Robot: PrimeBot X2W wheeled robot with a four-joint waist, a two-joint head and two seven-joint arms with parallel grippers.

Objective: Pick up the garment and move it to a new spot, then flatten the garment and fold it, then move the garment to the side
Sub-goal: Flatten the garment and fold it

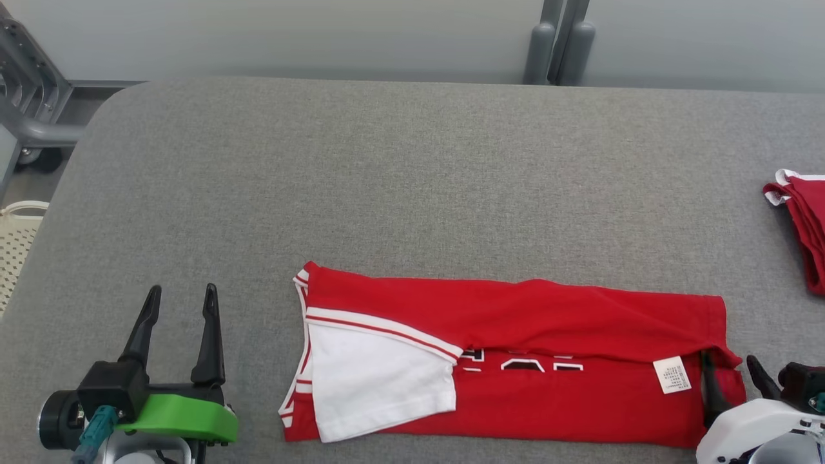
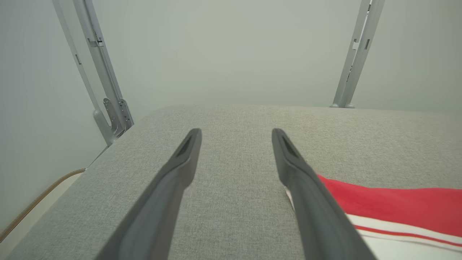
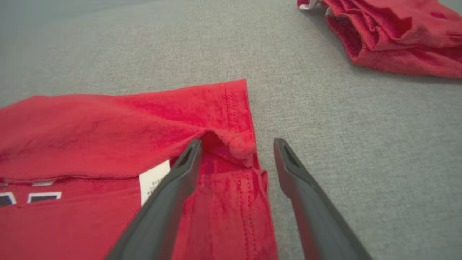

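The red short-sleeved cotton shirt with white trim (image 1: 515, 322) lies folded lengthwise at the near middle of the grey fabric tabletop (image 1: 387, 180). It looks mid-fold. The right gripper (image 1: 729, 361), fingers released, straddles its right end. The left gripper (image 1: 182, 293), also released, stands to its left. The next move is probably to draw the right gripper away from that end.

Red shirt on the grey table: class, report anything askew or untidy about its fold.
On the red shirt, the upper flap lies uneven: its right corner puckers up at the hem, and the white care label pokes out beneath it.
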